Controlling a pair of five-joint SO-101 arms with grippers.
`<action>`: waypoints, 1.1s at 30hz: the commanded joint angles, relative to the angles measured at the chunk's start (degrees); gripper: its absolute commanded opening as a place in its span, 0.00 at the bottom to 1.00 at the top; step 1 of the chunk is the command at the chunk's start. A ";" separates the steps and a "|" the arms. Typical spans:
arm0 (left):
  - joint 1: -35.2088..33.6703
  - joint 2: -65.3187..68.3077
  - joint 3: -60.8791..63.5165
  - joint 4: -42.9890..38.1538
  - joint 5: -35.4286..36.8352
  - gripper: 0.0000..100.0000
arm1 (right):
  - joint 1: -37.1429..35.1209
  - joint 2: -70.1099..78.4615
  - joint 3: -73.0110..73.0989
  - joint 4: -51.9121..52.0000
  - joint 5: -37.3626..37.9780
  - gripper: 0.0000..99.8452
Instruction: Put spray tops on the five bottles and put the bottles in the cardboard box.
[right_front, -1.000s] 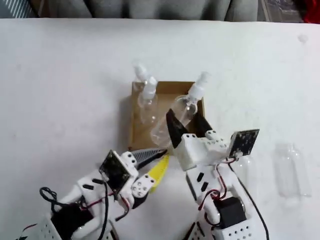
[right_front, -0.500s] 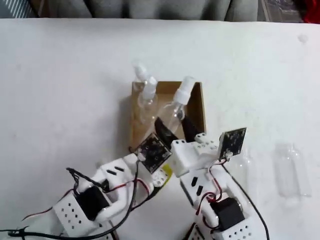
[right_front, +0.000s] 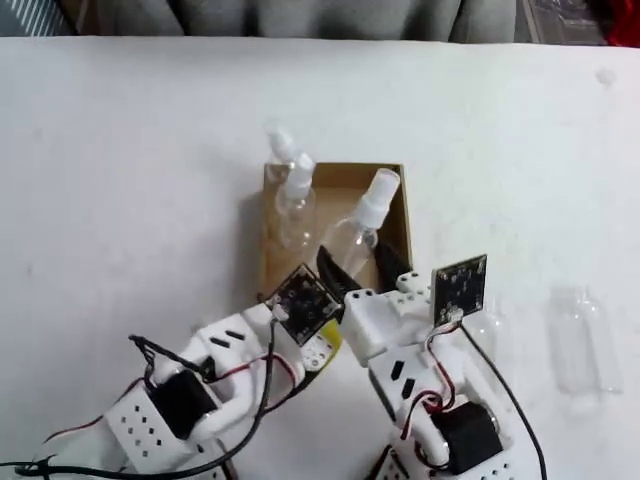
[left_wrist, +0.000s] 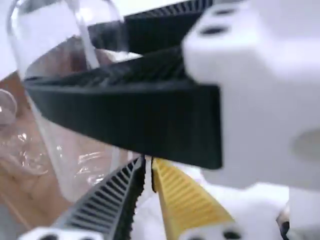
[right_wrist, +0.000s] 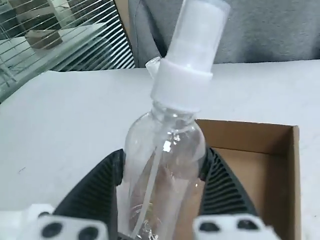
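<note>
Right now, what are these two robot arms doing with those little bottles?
The right gripper is clamped on a clear bottle with its spray top on, holding it tilted over the cardboard box. Two more topped bottles lie in the box. The left gripper sits shut and empty just beside the right one. Another clear bottle, apparently without a top, lies on the table off to the right.
</note>
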 joint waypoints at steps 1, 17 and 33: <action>-1.98 -0.84 -2.73 -0.44 -0.53 0.03 | -0.04 -0.75 -3.52 1.01 0.79 0.02; -2.33 -0.84 0.97 -3.87 -3.87 0.03 | 0.66 -0.57 -4.48 2.77 4.84 0.02; -23.78 -0.92 -10.29 14.51 -14.51 0.03 | 8.31 -0.48 4.84 -13.58 7.82 0.02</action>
